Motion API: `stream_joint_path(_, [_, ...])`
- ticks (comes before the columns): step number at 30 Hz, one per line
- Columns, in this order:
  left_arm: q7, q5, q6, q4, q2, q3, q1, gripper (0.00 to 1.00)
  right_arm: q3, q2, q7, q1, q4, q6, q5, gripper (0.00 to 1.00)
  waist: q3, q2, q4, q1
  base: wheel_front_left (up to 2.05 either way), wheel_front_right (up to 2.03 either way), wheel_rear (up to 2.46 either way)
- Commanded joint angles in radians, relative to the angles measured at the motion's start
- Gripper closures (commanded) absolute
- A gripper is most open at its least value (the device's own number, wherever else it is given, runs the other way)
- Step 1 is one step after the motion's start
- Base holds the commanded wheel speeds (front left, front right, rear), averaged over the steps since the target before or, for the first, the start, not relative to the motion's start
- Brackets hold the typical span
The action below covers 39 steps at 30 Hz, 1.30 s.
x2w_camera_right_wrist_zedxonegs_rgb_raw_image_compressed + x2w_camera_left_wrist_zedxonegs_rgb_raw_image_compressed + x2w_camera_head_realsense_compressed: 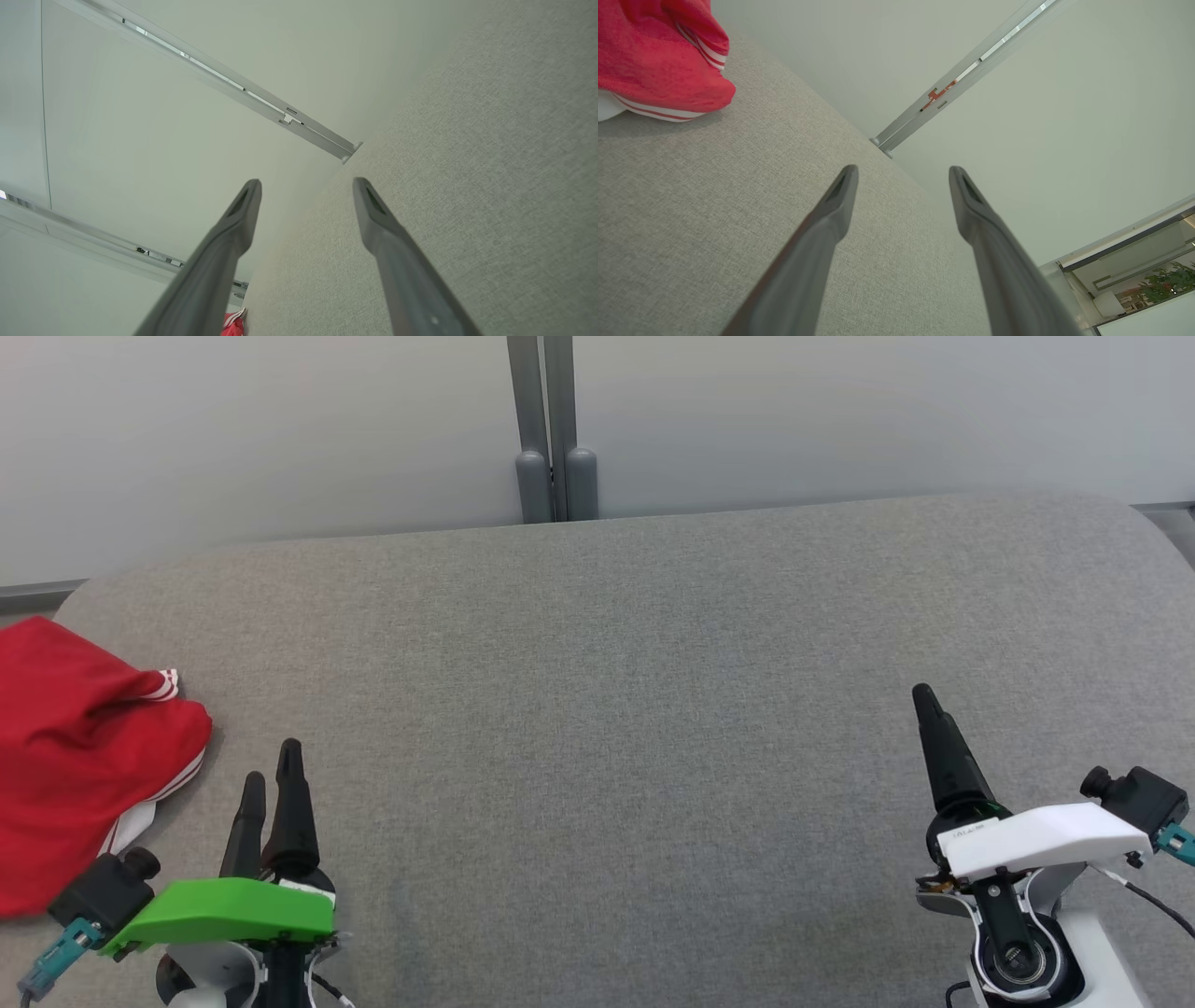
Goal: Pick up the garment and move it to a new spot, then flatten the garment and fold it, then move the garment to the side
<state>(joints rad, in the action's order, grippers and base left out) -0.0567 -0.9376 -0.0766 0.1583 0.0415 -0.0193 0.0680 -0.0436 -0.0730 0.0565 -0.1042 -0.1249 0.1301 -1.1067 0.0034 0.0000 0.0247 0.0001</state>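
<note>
A red garment (75,756) with white stripes lies crumpled at the far left of the grey surface (616,709); its edge fills the upper left corner of the left wrist view as the red garment (654,56). My left gripper (271,775) stands open at the lower left, just right of the garment and apart from it, nothing between its fingers (840,196). My right gripper (924,695) hangs open at the lower right over bare grey fabric, its fingers (373,205) empty. A small bit of the garment (233,324) peeks in at the bottom of the right wrist view.
A pale wall with a grey vertical post (551,429) runs behind the surface's far edge. Its rounded corners curve off at the back left and back right.
</note>
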Motion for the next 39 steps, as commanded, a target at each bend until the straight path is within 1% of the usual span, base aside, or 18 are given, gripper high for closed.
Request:
stream_joint_path(1, [-0.012, 0.062, 0.011, -0.018, 0.007, 0.009, 0.011, 0.0, -0.009, -0.01, 0.011, -0.025, 0.02, 0.0, 0.052, 0.0, 0.0, 0.0, 0.001, -0.0001, 0.0, 0.0, 0.0])
stream_joint_path(3, [-0.019, 0.121, 0.025, -0.02, 0.008, 0.02, 0.01, 0.0, -0.015, -0.013, 0.019, -0.027, 0.022, 0.0, 0.11, 0.0, 0.0, 0.0, 0.002, -0.0001, 0.0, 0.0, 0.0])
stream_joint_path(7, [-0.032, 0.2, 0.044, -0.017, 0.014, 0.037, 0.009, 0.0, -0.032, -0.019, 0.032, -0.026, 0.023, 0.0, 0.203, 0.0, 0.0, 0.0, 0.003, -0.0001, 0.0, 0.0, 0.0])
stream_joint_path(15, [-0.056, 0.304, 0.065, -0.015, 0.025, 0.068, 0.003, 0.0, -0.039, -0.022, 0.056, -0.025, 0.025, 0.0, 0.346, 0.0, -0.003, 0.0, 0.007, -0.0001, 0.0, 0.0, 0.0])
stream_joint_path(22, [-0.077, 0.382, 0.07, -0.014, 0.033, 0.091, 0.0, 0.0, -0.051, -0.028, 0.076, -0.028, 0.01, 0.001, 0.439, 0.0, -0.006, 0.0, 0.011, -0.0001, 0.0, 0.0, 0.0])
stream_joint_path(33, [-0.106, 0.481, 0.082, -0.023, 0.039, 0.102, -0.005, 0.0, -0.061, -0.031, 0.105, -0.035, -0.014, 0.001, 0.547, 0.0, -0.005, 0.0, 0.016, -0.0001, 0.0, 0.0, 0.0])
stream_joint_path(39, [-0.12, 0.539, 0.079, -0.029, 0.039, 0.108, -0.006, 0.0, -0.069, -0.032, 0.12, -0.038, -0.019, 0.001, 0.603, 0.0, -0.003, 0.0, 0.021, -0.0001, 0.0, 0.0, 0.0])
